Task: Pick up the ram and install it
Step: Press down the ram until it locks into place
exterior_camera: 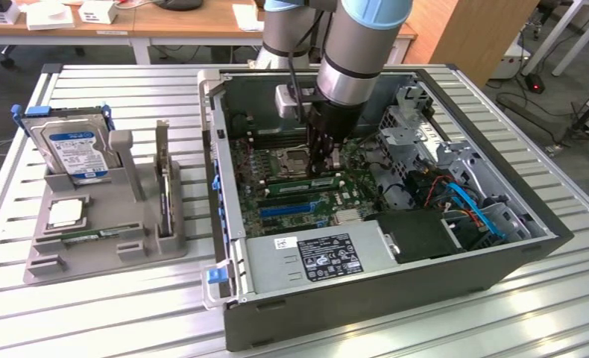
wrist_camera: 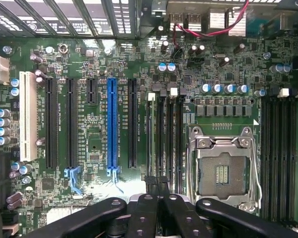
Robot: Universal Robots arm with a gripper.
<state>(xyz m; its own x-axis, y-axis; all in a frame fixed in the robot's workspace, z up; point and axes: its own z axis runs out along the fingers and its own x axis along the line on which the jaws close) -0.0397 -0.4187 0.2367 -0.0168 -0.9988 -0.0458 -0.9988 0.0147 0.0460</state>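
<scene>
- Lab room with wooden desks along the top of the frame; below, a slatted metal bench [exterior_camera: 106, 97] carrying an open computer case [exterior_camera: 374, 313] at centre and a grey parts tray [exterior_camera: 46, 261] toward the exterior view's left.
- Tray loaded with a hard drive [exterior_camera: 76, 149], a square processor chip [exterior_camera: 65, 212] and an upright dark expansion card [exterior_camera: 162, 171].
- Arm [exterior_camera: 359, 45] reaching straight down into the case, just beside the empty processor socket [wrist_camera: 221, 173].
- Jaws pressed together, nothing clamped between them, tips resting on or just above the ram [exterior_camera: 300, 185].
- Ram lying edge-up along the memory slot [wrist_camera: 150, 139] nearest the long expansion slots, at centre frame in the exterior view; full seating impossible to judge from here.
- Risk: pressing at one spot only, so that one end goes home while the other rides high and tilts the stick.
- Risk: notch and slot key out of line, so that downward force bends the thin board or strains the motherboard [wrist_camera: 94, 144].
- Risk: end latch [wrist_camera: 151, 97] not swung clear or not snapped shut, leaving a loose stick that looks installed.
- Risk: tips sliding off the narrow top edge and striking the neighbouring slots or the open socket pins close by.
- Risk: the red cable [wrist_camera: 213, 32] near the case wall snagging on the wrist during any sideways shift.
</scene>
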